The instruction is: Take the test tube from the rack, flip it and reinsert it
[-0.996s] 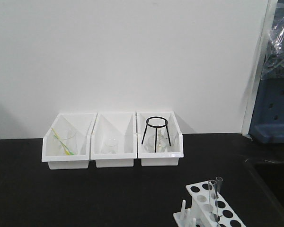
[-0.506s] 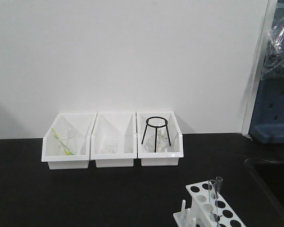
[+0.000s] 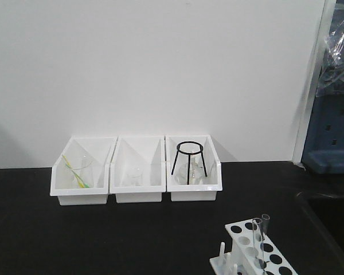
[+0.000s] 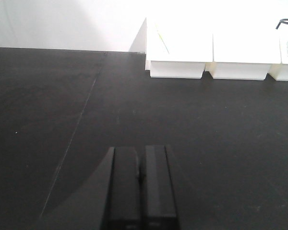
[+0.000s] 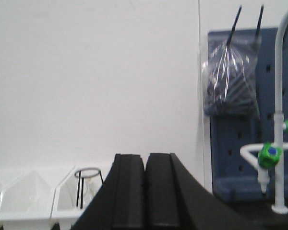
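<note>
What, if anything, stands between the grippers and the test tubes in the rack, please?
Nothing visible. The test tubes stand in the rack on bare table, bins well behind. The left gripper and right gripper, shut, show only in wrist views.

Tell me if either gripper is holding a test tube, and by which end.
Nothing is held. The left gripper and right gripper are both shut empty; two test tubes stand in the rack.
</note>
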